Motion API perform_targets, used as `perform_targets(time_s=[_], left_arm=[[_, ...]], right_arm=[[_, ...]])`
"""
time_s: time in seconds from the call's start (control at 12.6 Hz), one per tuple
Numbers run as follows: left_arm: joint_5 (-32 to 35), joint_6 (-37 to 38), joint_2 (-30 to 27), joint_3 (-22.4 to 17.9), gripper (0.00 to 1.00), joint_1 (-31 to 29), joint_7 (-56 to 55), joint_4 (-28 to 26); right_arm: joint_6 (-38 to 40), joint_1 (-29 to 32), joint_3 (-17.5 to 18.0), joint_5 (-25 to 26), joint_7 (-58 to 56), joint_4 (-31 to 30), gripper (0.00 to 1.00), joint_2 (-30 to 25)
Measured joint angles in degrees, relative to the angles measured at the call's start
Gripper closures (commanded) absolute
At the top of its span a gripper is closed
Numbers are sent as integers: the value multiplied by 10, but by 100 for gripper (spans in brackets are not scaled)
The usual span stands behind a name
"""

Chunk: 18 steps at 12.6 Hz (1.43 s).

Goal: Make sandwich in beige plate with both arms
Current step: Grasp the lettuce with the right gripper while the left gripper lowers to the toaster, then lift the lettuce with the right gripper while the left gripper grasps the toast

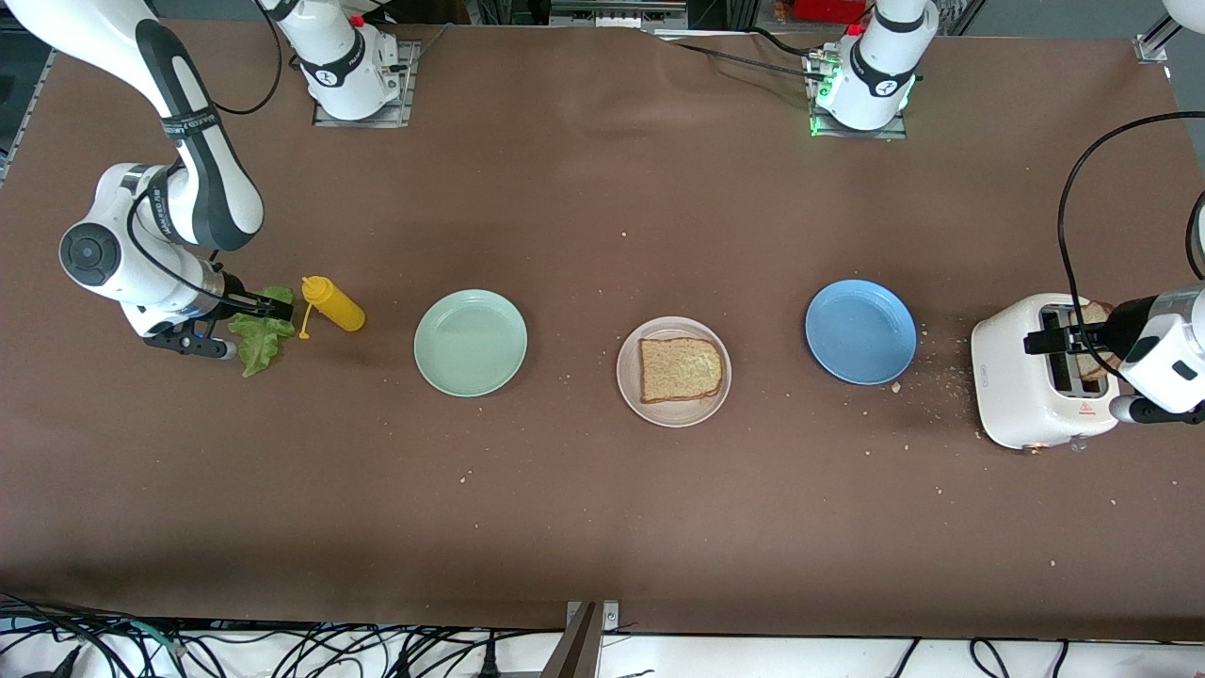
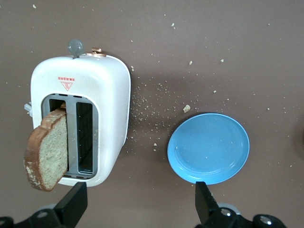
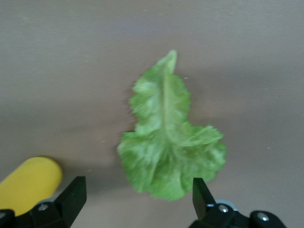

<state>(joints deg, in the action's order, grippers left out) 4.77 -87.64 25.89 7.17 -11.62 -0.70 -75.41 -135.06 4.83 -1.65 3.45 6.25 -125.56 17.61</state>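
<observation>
Front view, operator: your lettuce leaf (image 1: 256,339) lies flat near right arm's table edge; right gripper (image 1: 247,327) spread over it; left gripper (image 1: 1068,337) released over toaster (image 1: 1017,391).

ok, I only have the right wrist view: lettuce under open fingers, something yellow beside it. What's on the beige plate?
Observer: Just one toast slice, flat on the beige plate. The lettuce under your open right gripper lies at the right arm's end of the table.
Operator: And the other bread?
Observer: The second slice stands tilted in a slot of the white toaster, at the left arm's end of the table.
Operator: Anything gripping it?
Observer: No. The left gripper hangs over the toaster with its fingers open and holds nothing.
</observation>
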Motion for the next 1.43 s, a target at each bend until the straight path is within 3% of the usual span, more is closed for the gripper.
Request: perform_targets(time_s=[0.24, 0.4, 0.56, 0.63, 0.79, 0.87, 1.03, 1.43], left_arm=[[7, 2, 0, -1, 0, -3, 0, 0], [17, 2, 0, -3, 0, -8, 0, 0], [18, -21, -8, -4, 0, -26, 1, -13], [18, -65, -24, -4, 0, -36, 1, -48], [21, -180, -81, -3, 0, -52, 2, -168], [21, -211, -105, -3, 0, -58, 4, -216], [21, -235, -137, -3, 0, -74, 31, -269], [22, -299, -148, -3, 0, -113, 73, -312]], right_arm=[[-36, 36, 0, 15, -19, -14, 1, 14], [-57, 52, 0, 15, -29, -16, 10, 36], [-79, 54, 1, 15, -30, -16, 33, 58], [-82, 54, 4, 15, -30, -16, 48, 62], [-80, 54, 9, 15, -30, -16, 88, 60], [-80, 54, 9, 15, -30, -16, 100, 59], [-80, 55, 10, 15, -30, -16, 100, 59], [-73, 55, 15, 16, -51, -8, 100, 56]])
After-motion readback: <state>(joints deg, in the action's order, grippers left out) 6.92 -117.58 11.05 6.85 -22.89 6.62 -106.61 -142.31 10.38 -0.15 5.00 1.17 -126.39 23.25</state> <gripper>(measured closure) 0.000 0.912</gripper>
